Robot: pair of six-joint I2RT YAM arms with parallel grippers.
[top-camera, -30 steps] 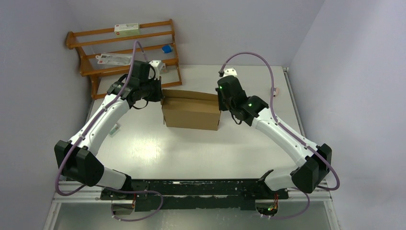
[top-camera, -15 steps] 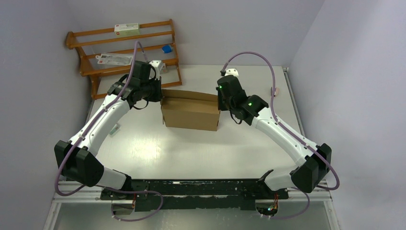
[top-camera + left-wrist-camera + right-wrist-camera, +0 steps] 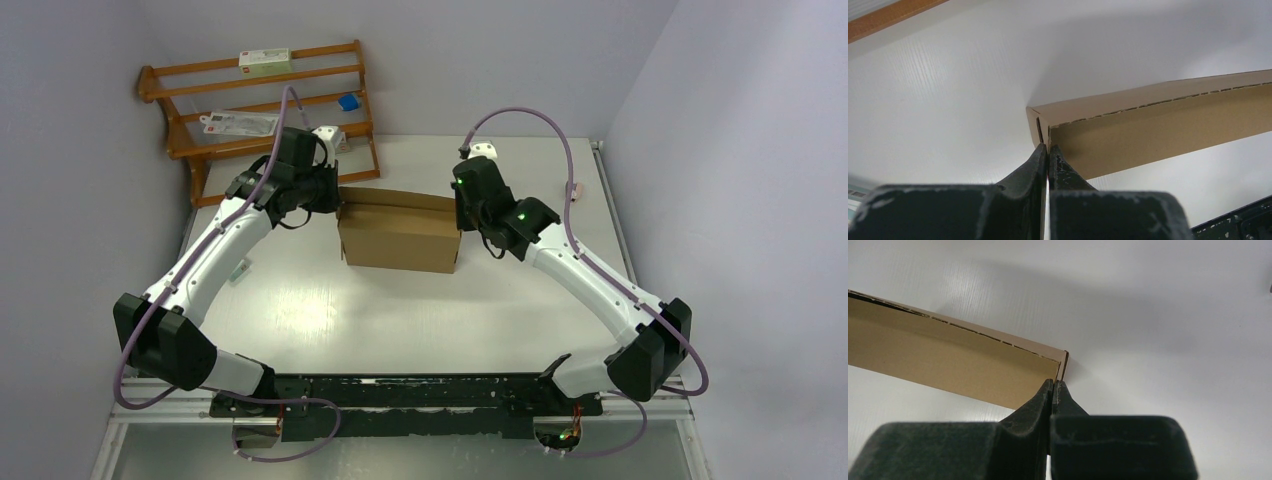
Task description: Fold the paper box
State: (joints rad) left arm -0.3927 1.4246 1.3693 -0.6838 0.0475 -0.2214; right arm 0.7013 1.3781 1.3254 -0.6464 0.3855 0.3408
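paper box (image 3: 400, 238): plain brown cardboard, rectangular, perforated along one fold; contents cannot be told | left gripper (image 3: 1048, 150): clamped on its end wall | right gripper (image 3: 1053, 386): clamped on the opposite end

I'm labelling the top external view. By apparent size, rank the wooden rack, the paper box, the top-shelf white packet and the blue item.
1. wooden rack
2. paper box
3. white packet
4. blue item
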